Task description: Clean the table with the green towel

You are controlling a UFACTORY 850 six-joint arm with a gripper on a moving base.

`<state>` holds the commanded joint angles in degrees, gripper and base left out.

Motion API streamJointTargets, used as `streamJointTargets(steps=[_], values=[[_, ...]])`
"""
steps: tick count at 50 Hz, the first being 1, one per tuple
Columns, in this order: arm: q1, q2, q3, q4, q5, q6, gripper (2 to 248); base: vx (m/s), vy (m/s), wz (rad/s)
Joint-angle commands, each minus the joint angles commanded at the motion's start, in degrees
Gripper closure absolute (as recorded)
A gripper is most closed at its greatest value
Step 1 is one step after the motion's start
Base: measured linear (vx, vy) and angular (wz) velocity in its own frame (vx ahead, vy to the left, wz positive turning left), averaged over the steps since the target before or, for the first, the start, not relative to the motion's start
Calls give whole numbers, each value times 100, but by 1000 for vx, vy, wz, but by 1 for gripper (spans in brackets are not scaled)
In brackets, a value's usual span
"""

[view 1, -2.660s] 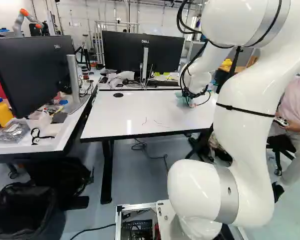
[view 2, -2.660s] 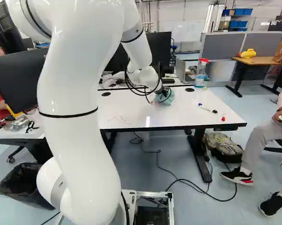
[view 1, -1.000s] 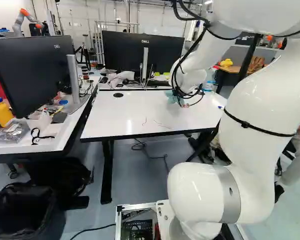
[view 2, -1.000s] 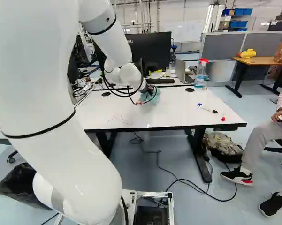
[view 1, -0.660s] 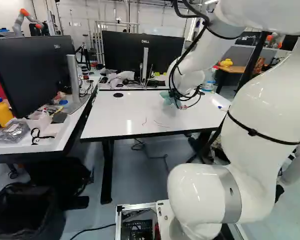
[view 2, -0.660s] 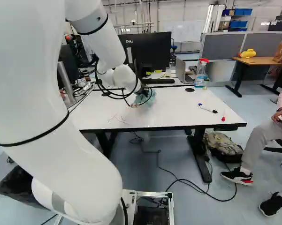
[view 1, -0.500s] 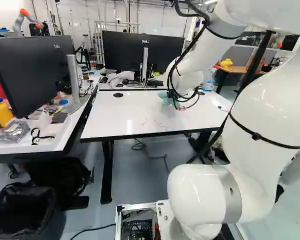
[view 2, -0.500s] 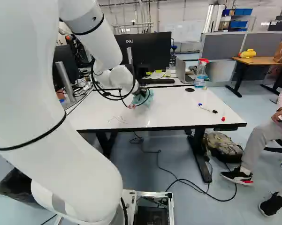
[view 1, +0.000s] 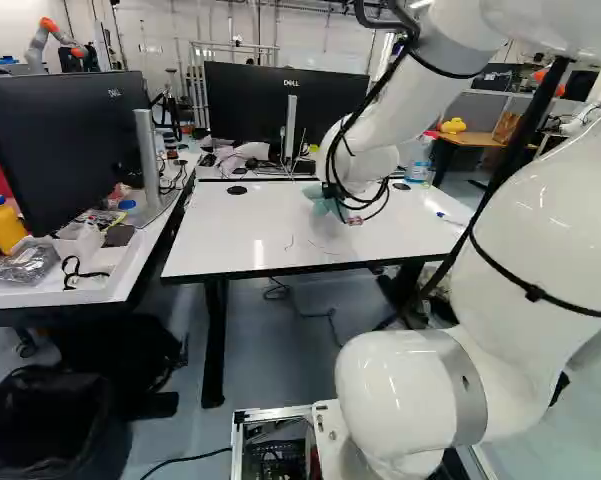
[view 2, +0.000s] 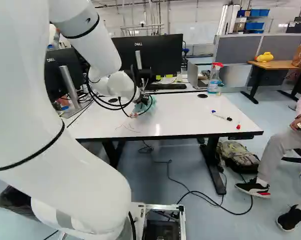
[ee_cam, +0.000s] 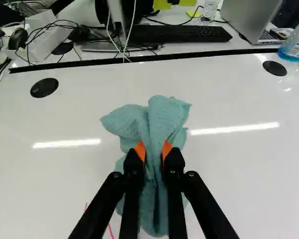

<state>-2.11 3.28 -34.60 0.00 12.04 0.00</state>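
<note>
Green towel (ee_cam: 156, 119) sticks out crumpled, clamped in the pincer (view 2: 143, 99).

"DELL" legible on back of monitor beyond white table (view 1: 270, 230), upper middle of black casing (view 1: 240, 100). Same word, smaller, on back of second monitor (view 1: 50, 150), left of white table in left base view. Spray bottle (view 2: 214, 86) near white table's far edge: label printed, too small to read. Other print: none legible.
</note>
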Motion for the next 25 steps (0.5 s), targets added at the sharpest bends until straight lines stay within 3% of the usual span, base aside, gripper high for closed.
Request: streamJointTargets(steps=[25], values=[[440, 216, 209, 122, -511, 0, 195, 0, 0, 0]])
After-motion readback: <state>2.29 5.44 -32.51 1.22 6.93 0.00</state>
